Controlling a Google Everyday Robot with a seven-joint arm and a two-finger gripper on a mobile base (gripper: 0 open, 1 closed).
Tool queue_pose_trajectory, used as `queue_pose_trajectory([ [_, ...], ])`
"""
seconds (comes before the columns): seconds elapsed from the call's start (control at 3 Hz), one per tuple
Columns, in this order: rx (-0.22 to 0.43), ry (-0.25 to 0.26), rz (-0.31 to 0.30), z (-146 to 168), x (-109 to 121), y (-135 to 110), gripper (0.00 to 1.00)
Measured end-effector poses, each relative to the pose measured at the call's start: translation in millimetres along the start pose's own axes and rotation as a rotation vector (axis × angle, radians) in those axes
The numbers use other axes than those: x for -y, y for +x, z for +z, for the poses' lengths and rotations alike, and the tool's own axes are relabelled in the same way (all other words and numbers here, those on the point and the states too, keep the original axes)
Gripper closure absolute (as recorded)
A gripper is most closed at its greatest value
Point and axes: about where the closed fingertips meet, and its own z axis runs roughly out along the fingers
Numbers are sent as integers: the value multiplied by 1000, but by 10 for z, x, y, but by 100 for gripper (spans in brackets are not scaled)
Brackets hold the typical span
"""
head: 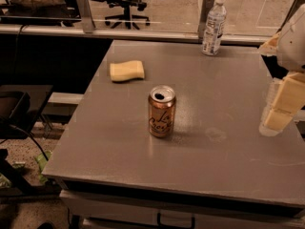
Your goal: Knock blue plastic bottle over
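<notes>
The blue plastic bottle (pixel 213 26), clear with a white cap and a white-and-blue label, stands upright at the far right edge of the grey table (pixel 119 142). My gripper (pixel 279 113) shows at the right edge of the view, above the table's right side, well in front of the bottle and apart from it. It holds nothing that I can see.
An opened orange-gold drink can (pixel 161 111) stands upright near the table's middle. A yellow sponge (pixel 127 71) lies at the far left. A rail and glass partition run behind the table, with office chairs beyond. A dark stand sits to the left on the floor.
</notes>
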Motion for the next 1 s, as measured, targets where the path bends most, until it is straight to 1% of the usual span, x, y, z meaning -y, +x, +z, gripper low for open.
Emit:
queue_pose_trajectory([
  [0.33,0,0,0,0,0,0,0],
  [0.67,24,23,44,52,207,9,0],
  [1.0,46,63,97,165,586,13,0],
])
